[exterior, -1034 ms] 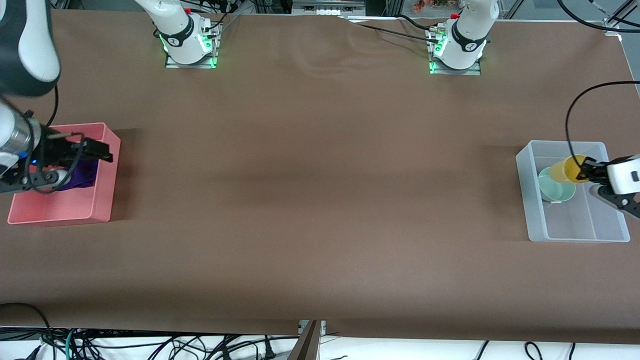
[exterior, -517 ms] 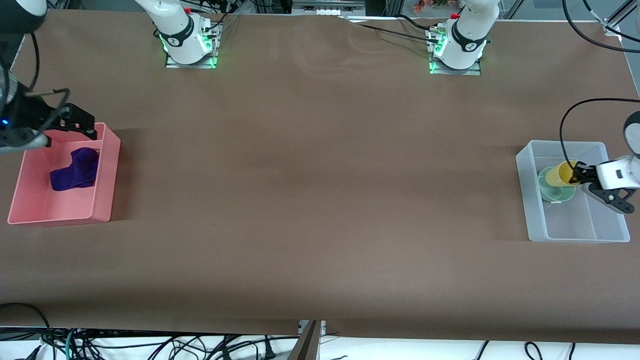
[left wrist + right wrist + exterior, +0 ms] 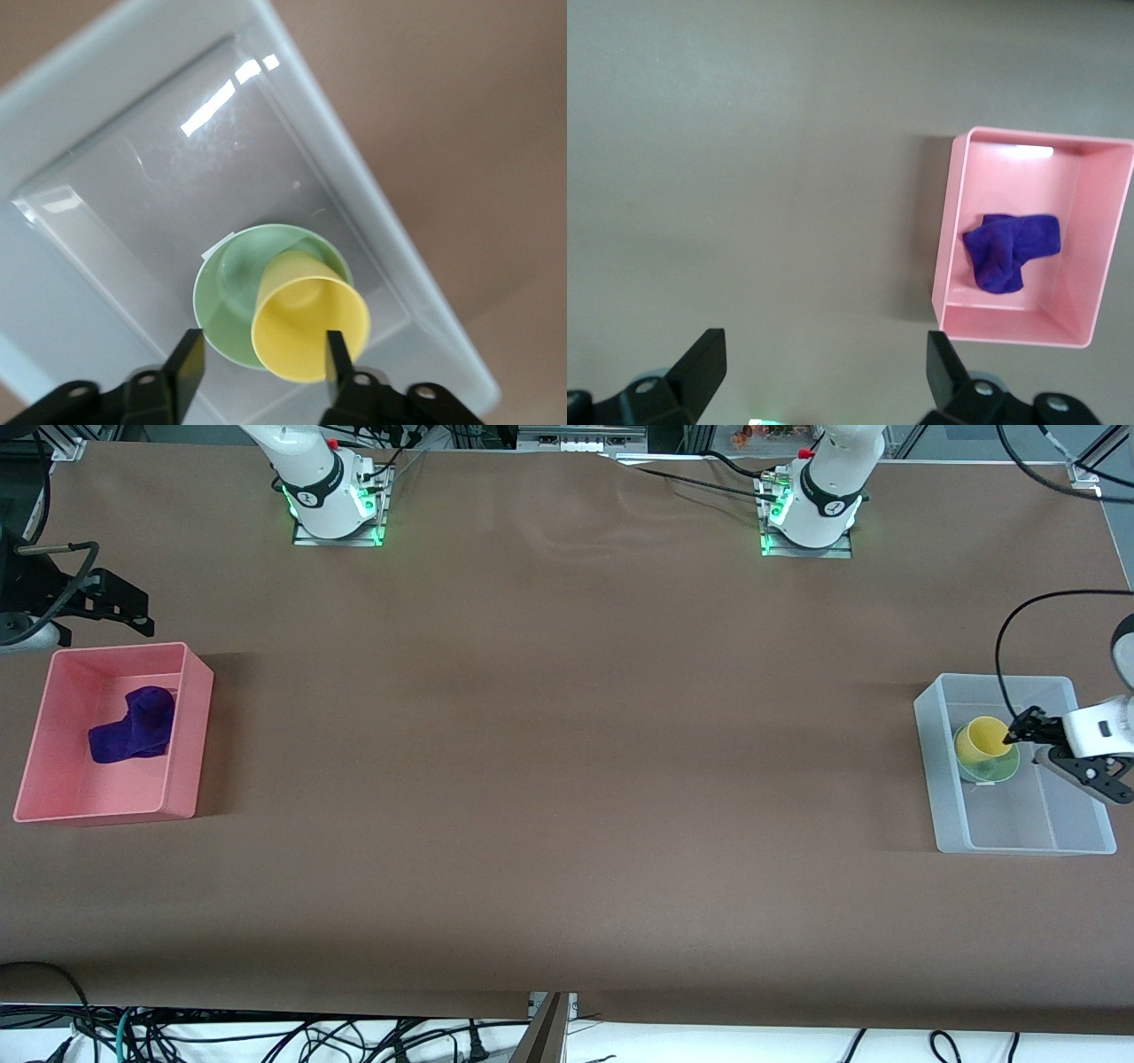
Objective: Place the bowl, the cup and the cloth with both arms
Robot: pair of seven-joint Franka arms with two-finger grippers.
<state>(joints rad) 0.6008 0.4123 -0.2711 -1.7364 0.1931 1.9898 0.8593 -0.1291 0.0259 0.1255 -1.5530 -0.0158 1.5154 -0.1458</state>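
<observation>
The yellow cup (image 3: 982, 737) rests tilted in the pale green bowl (image 3: 994, 771), which sits in the clear bin (image 3: 930, 762) at the left arm's end. My left gripper (image 3: 1021, 735) is open at the cup's rim. In the left wrist view the cup (image 3: 306, 323) lies in the bowl (image 3: 229, 292). One finger of the left gripper (image 3: 260, 359) is over the cup's mouth and the other stands clear of the cup. The purple cloth (image 3: 133, 726) lies in the pink bin (image 3: 199, 691). My right gripper (image 3: 142, 615) is open and empty, up over the table beside that bin.
The right wrist view shows the pink bin (image 3: 948, 266) with the cloth (image 3: 1010, 251) in it, and brown table under my right gripper (image 3: 826, 367). The clear bin's wall (image 3: 350, 177) runs close to the bowl on one side. Both arm bases stand along the table's edge farthest from the front camera.
My right gripper left the cloth in the pink bin and rose away from it. My left gripper lowered the cup into the bowl and opened.
</observation>
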